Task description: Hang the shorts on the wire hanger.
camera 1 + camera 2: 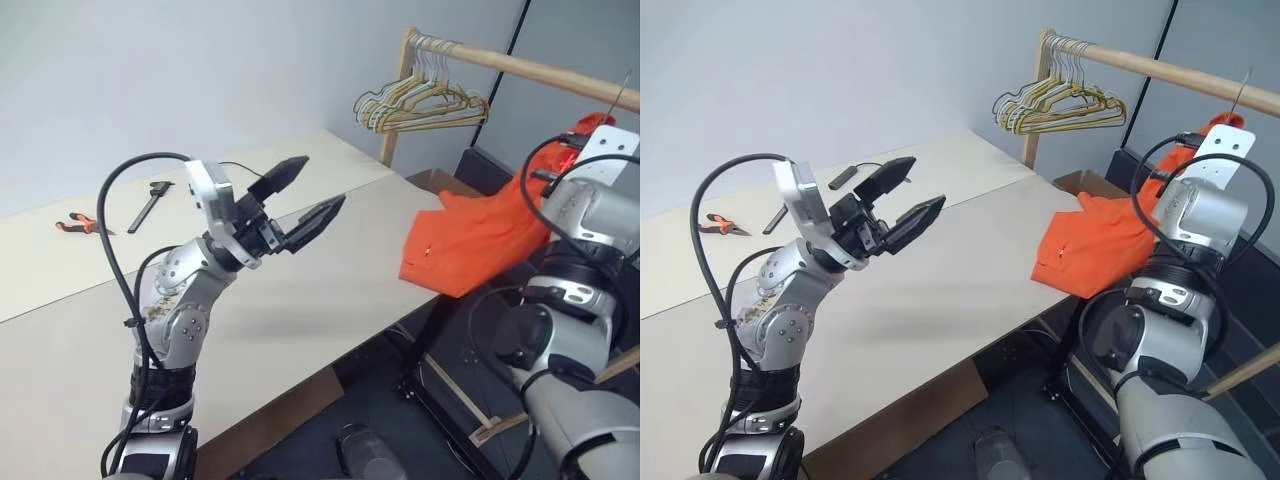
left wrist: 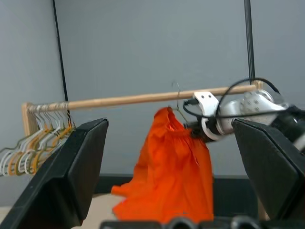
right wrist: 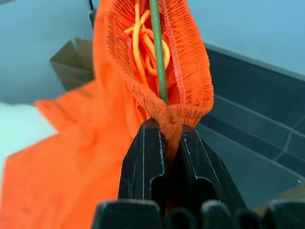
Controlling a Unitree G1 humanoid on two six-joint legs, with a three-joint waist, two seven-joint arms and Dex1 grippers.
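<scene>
Gripping: right gripper (image 3: 164, 131), its fingers clamped on a bunch of the gathered waistband of the shorts (image 1: 470, 235), at the right by the rail.
Left gripper (image 1: 300, 195): raised over the tabletop (image 1: 320, 290), fingers spread wide apart with nothing between them.
Shorts: bright orange, waistband lifted near the wooden rail (image 1: 540, 70), lower part draped on the tabletop's right edge.
Wire hanger (image 3: 158, 52): thin wire running through the open waistband; its hook rises toward the rail.
Far left: pliers (image 1: 80, 226) on the tabletop.
Far: bunch of hangers (image 1: 420, 100) on the rail's left end.

One pair of shorts (image 1: 470, 235), one wire hanger (image 3: 157, 47), two claws.
</scene>
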